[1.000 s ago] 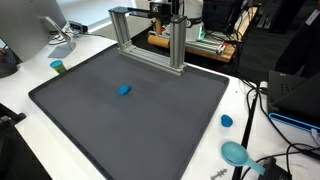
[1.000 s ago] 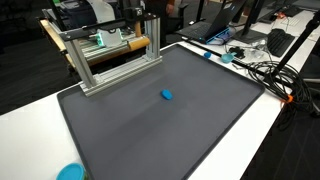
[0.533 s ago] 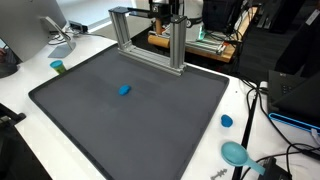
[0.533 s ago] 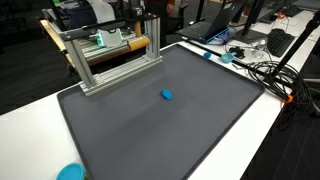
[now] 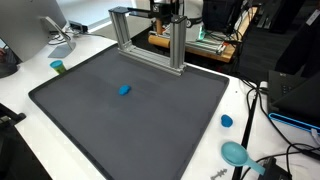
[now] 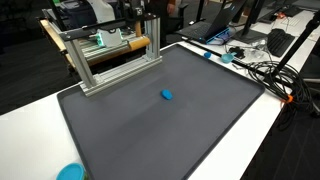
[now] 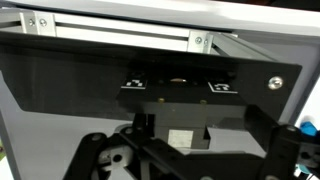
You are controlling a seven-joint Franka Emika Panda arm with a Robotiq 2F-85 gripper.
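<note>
Claw (image 7: pixel 190 162) is showing along the bottom edge of the wrist view, its two black finger linkages spreading wide apart to either side. Jaws are standing fully open and gripping nothing; a black block is sitting between them. The claw is facing an aluminium frame (image 7: pixel 110 36), whose silver rail is running across the top of that view above a dark panel.

In both exterior views the claw itself is hard to pick out among the dark clutter behind the frame.

Aluminium frame (image 5: pixel 179 45) (image 6: pixel 153 40) is standing upright at the far edge of a dark grey mat (image 5: pixel 130 135) (image 6: pixel 150 135), with two posts carrying a top bar and a base rail lying along the mat's edge.

A small blue piece (image 5: pixel 124 90) (image 6: pixel 166 95) is lying alone on the mat, out in the open part of it, well apart from the frame and from the claw.

The mat is covering most of a white surface (image 5: pixel 30 72) (image 6: pixel 30 118). Off the mat, on the white margin, a green cup (image 5: pixel 58 67) is standing near one corner, a blue cap (image 5: pixel 227 121) is lying just beside the mat's edge, and a teal scoop (image 5: pixel 236 153) (image 6: pixel 70 172) is sitting at a corner. Black cables (image 6: pixel 262 72) are trailing along one side.
</note>
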